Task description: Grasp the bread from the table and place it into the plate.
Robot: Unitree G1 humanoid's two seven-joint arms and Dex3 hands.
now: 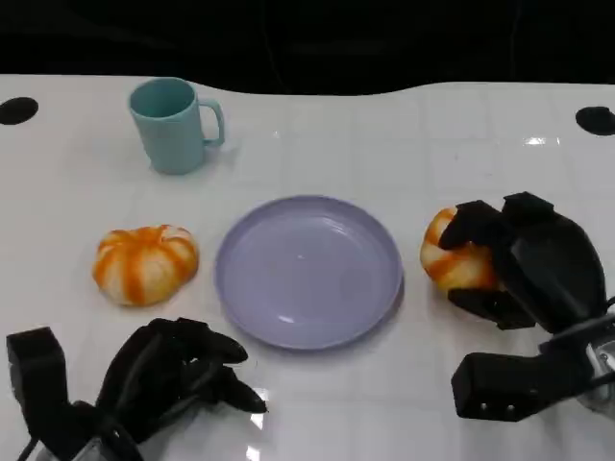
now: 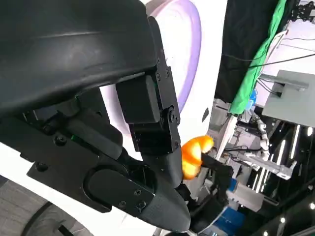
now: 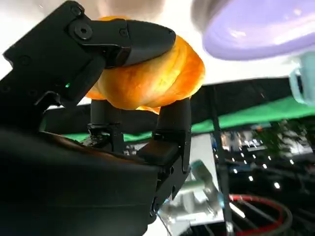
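On your white worktop (image 1: 384, 144), the left hand (image 1: 173, 375) rests nearest you, fingers curled on nothing. Your right hand (image 1: 524, 264) grips the bread (image 1: 452, 259) just right of the purple plate (image 1: 307, 269). Another bread (image 1: 144, 264) lies left; beyond, a teal mug (image 1: 173, 125).

From the head camera I saw my right hand (image 1: 524, 264) wrapped around an orange-and-white bread (image 1: 454, 254), fingers over its top and near side, just to the right of the lavender plate (image 1: 307, 270) at the middle of the white table (image 1: 384, 134). A second bread (image 1: 145, 263) sat just left of the plate, untouched. My left hand (image 1: 178, 370) rested low by the table's near edge, fingers curled, holding nothing. A teal mug (image 1: 174, 125) stood upright farther back on the left.
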